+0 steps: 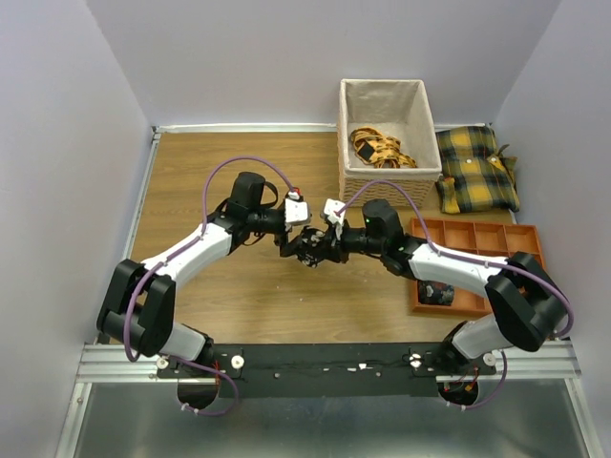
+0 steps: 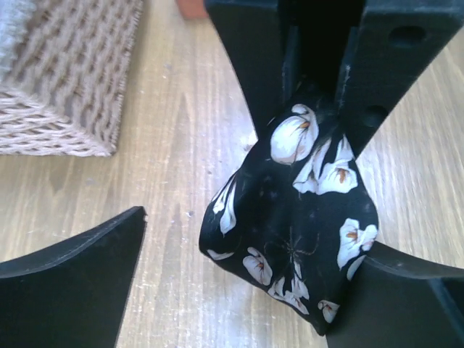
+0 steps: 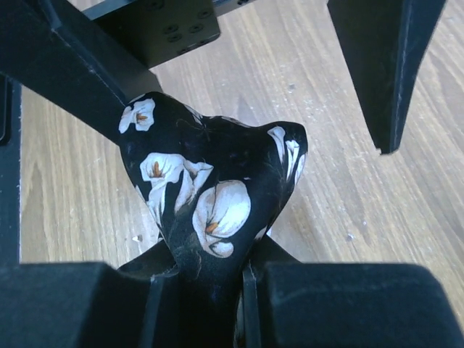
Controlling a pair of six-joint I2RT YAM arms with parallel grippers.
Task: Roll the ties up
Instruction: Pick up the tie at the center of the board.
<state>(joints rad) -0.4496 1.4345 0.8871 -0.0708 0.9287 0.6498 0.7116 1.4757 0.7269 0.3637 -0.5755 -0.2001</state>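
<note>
- Where the overhead view gives only a dark clump between the 2 wrists, mid-way across the wooden table (image 1: 248, 315), both wrist cameras show it as a tie (image 3: 210, 188): soft black fabric printed with white lilies, bunched into a plump coil.
- Only the overhead view takes in the orange compartment tray (image 1: 477, 234), the yellow-and-black plaid cushions (image 1: 475, 167) and the inside of the woven basket (image 1: 344, 134), which holds yellow patterned strips.
- At the coil's narrow end, the right gripper (image 3: 210, 264) pinches the fabric between its closed-in fingers.
- Facing it, the left gripper (image 2: 254, 239) stands spread wide, its 2 fingers flanking the coil; 1 touches the fabric, the other stays apart.
</note>
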